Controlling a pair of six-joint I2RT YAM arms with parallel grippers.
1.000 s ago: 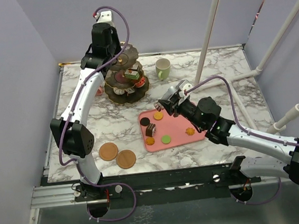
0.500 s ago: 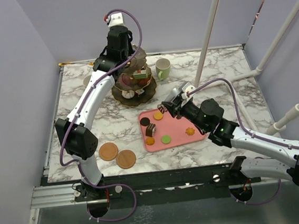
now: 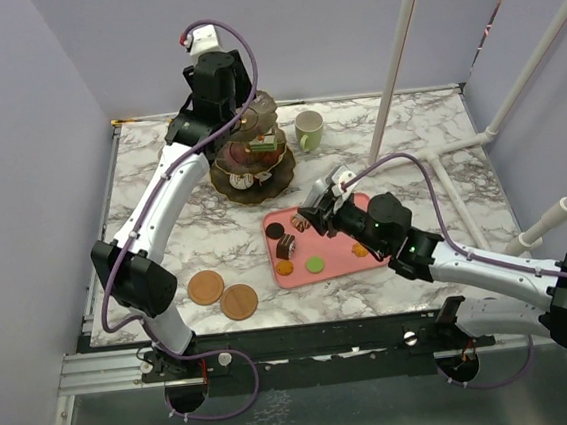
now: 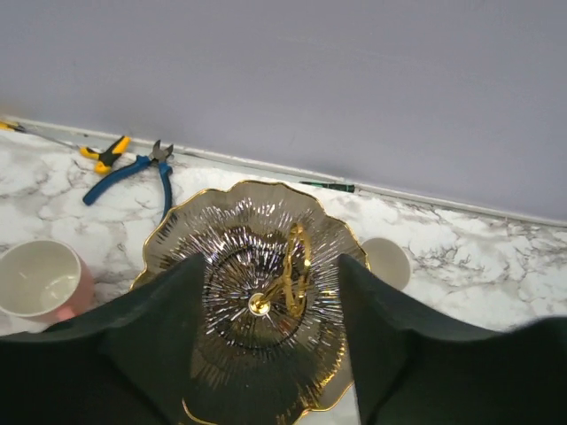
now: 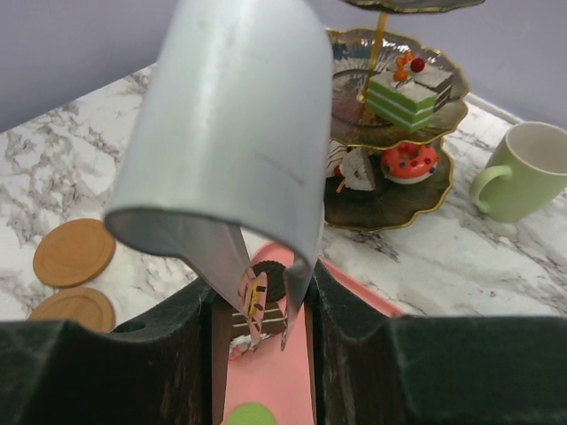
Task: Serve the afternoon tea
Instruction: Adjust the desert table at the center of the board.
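The dark three-tier stand (image 3: 254,157) stands at the back of the table, with a green cake slice (image 5: 400,91) and a red doughnut (image 5: 408,162) on its tiers. My left gripper (image 3: 237,104) hangs open over the top tier (image 4: 221,257), its fingers either side of the gold ring (image 4: 298,262) without touching it. My right gripper (image 5: 263,294) is shut on silver tongs (image 5: 232,133). The tong tips are empty, just above the pink tray (image 3: 340,255). The pale-green mug (image 3: 308,130) is right of the stand. The pink mug (image 4: 37,282) is to its left.
The tray carries a dark cookie (image 3: 274,231), a chocolate slice (image 3: 287,246), a green cookie (image 3: 315,265) and orange ones (image 3: 361,250). Two brown coasters (image 3: 206,287) (image 3: 239,301) lie front left. Blue-handled pliers (image 4: 133,168) lie by the back wall. White pipes (image 3: 395,61) rise at the right.
The left arm shifted the stand to the right, then its jaws opened off the gold ring. The right gripper, still holding the tongs, moved a little left and lower over the tray.
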